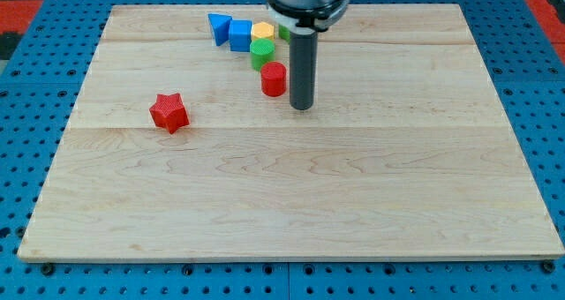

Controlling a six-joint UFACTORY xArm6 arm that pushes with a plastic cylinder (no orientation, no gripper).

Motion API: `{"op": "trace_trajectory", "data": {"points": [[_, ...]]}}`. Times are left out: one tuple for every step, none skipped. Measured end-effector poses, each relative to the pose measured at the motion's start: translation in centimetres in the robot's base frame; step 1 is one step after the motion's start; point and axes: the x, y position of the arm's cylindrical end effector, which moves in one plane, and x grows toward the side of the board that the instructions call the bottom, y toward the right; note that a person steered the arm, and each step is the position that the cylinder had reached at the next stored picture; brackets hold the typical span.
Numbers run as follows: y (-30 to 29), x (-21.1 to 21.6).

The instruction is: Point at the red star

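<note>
Wooden board, blue pegboard around: my tip sitting just right of red cylinder, well right of red star; no claw, holding nothing; pointing not yet done.

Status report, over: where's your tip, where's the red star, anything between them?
My tip down just right of the red cylinder. Red star alone, far toward the view's left, untouched. Red cylinder between, close by my tip; then bare board.

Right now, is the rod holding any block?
Nothing is held. My tip rests on the board, just right of the red cylinder, far from the red star.
</note>
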Motion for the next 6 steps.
{"op": "trace_trajectory", "data": {"points": [[-4.4,-1.4],[-4.4,-1.0],[-6.1,5.8],[-17.4,10.9],[-21.1,7.4],[-17.6,5.9]]}}
